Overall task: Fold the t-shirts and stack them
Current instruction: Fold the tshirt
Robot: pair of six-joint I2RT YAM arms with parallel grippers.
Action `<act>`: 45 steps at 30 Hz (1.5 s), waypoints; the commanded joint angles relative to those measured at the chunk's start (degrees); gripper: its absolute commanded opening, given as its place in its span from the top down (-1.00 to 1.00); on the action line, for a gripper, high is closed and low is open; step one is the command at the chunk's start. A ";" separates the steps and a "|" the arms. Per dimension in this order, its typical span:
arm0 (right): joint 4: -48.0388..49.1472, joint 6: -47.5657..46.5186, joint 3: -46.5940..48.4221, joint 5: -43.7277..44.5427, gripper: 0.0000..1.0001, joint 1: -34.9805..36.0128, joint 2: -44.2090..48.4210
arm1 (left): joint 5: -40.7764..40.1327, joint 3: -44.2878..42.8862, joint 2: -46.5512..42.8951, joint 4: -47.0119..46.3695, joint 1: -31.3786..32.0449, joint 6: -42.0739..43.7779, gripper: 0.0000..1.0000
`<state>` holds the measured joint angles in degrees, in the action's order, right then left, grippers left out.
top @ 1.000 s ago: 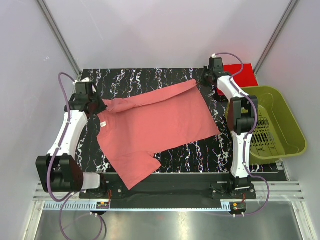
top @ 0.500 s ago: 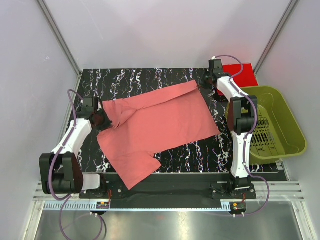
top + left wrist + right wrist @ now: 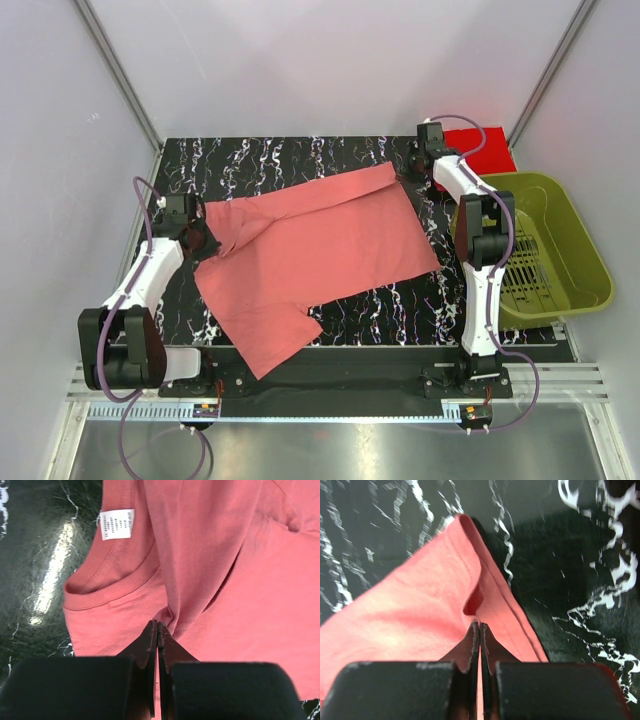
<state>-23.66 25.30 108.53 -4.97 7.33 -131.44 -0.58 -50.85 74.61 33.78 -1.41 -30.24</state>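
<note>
a: are both grips sound? the left gripper [image 3: 157,626] is pinched shut on the salmon-pink t-shirt [image 3: 310,255] just beside its collar, and the right gripper [image 3: 479,627] is clamped on a hem corner.
b: yes. i'd move them together, cloth taut, low over the tabletop [image 3: 280,160]. the shirt spreads between them, and the red t-shirt [image 3: 495,155] lies just behind the right one.
</note>
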 commanded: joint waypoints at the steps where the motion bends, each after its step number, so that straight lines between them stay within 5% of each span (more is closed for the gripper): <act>1: 1.69 -0.08 -2.09 1.37 1.00 -0.21 2.41 | -3.03 -0.57 -2.45 -0.12 0.09 0.44 1.00; 4: 2.39 0.28 -3.85 1.63 0.98 -0.21 3.12 | -1.36 0.40 -2.36 -0.99 0.09 0.18 1.00; 6: 2.13 0.54 -4.03 1.89 0.78 -0.21 2.94 | 3.27 2.41 -0.88 -2.13 0.09 -0.61 1.00; 7: 1.95 0.63 -3.94 1.90 0.71 -0.21 2.94 | 4.35 2.42 -0.17 -2.57 0.09 -0.61 0.92; 8: 1.60 0.54 -3.77 2.16 0.57 -0.21 2.85 | 5.32 3.03 0.36 -2.67 0.18 -0.96 0.53; 9: 0.90 0.63 -3.24 2.33 0.53 -0.21 3.03 | 5.67 3.12 0.97 -2.49 0.09 -1.31 0.36; 16: -2.62 0.19 -1.31 4.36 0.30 0.22 6.10 | -0.81 -0.03 0.89 -1.78 0.18 -2.72 0.04; 21: -4.81 0.62 -0.25 3.04 0.28 0.93 5.66 | 7.42 -1.44 6.24 -4.77 0.35 -2.81 -0.18; 33: -4.29 -0.60 -11.58 6.64 0.32 5.93 12.96 | 2.79 -4.87 19.17 -8.20 -3.07 -6.15 -0.16; 45: -3.15 10.72 -31.88 17.62 0.35 12.88 23.24 | -2.76 -25.95 35.60 -2.33 -4.83 -1.23 -0.17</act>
<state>-26.98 29.95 79.55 6.63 18.15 -112.88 -1.39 -71.57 108.05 31.11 -5.65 -33.82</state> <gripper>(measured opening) 0.325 0.581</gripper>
